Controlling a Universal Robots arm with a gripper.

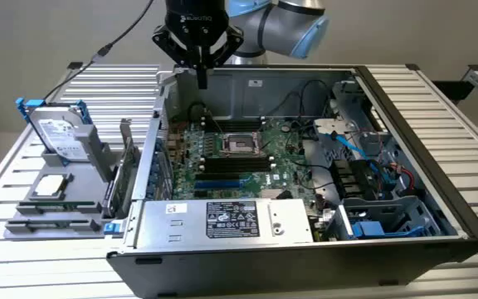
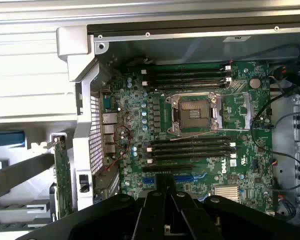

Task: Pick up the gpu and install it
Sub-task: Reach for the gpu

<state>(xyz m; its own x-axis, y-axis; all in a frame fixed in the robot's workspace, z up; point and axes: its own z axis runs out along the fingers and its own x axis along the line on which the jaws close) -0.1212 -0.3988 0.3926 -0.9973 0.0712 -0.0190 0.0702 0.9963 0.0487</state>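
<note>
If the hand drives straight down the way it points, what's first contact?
Below the hand, probably the motherboard in the open case, near its blue slots; nothing shows between. Depth is unclear.

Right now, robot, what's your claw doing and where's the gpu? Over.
Claw shut, empty, above the computer case. Gpu upright outside the case. Case wall between them.

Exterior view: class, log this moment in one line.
tool shut, empty, above open black case | thin green gpu card upright in grey rack
</note>
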